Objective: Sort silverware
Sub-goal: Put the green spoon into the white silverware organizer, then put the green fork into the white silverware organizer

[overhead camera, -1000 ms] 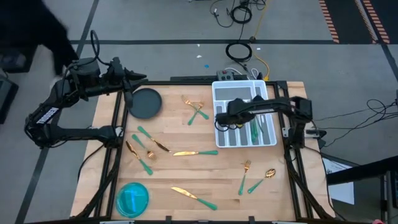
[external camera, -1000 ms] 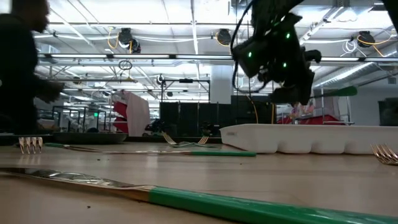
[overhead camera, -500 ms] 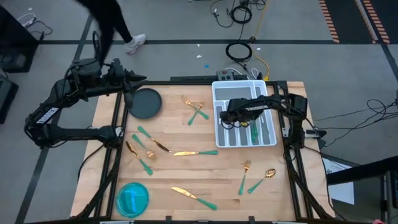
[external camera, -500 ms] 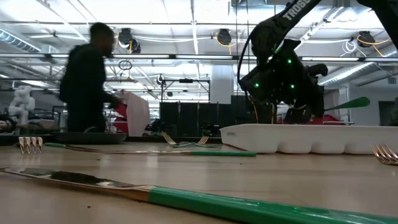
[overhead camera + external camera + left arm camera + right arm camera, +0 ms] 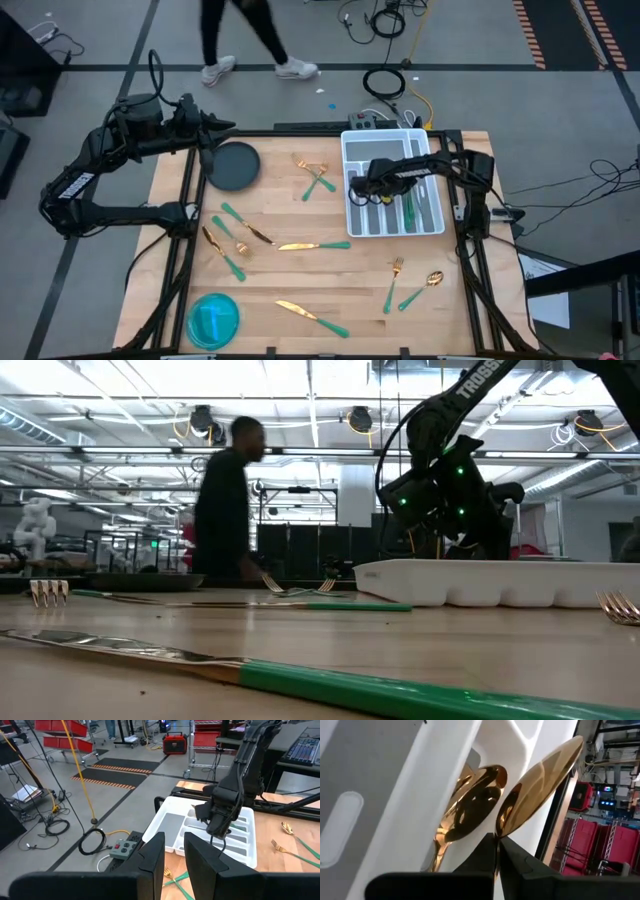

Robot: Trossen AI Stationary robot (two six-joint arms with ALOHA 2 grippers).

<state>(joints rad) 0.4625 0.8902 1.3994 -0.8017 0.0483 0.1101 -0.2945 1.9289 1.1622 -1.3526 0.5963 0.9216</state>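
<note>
the right gripper (image 5: 358,190) is lowered into the white slotted tray (image 5: 432,225), fingers pressed together on the neck of a gold spoon (image 5: 540,780). the spoon bowl stands just ahead of the fingertips, tilted on edge. a second gold spoon (image 5: 472,807) lies in the tray compartment directly beside it; contact between the two cannot be determined. the right arm reaches leftward from its base at the table's right edge, wrist bent down over the tray; in the low view the gripper (image 5: 445,545) dips behind the tray's near wall.

green-handled pieces (image 5: 410,210) already lie in the tray's right compartments. remaining silverware on the wooden table (image 5: 300,275): crossed forks (image 5: 318,178) left of the tray, a cluster (image 5: 232,235) at the left, a knife (image 5: 312,245) at centre, a knife (image 5: 312,317) near the front edge, a fork (image 5: 392,282) and spoon (image 5: 424,286) in front of the tray.

the left gripper (image 5: 228,126) waits at the far left corner, above a dark plate (image 5: 235,165), fingers (image 5: 152,862) slightly apart and holding nothing.
</note>
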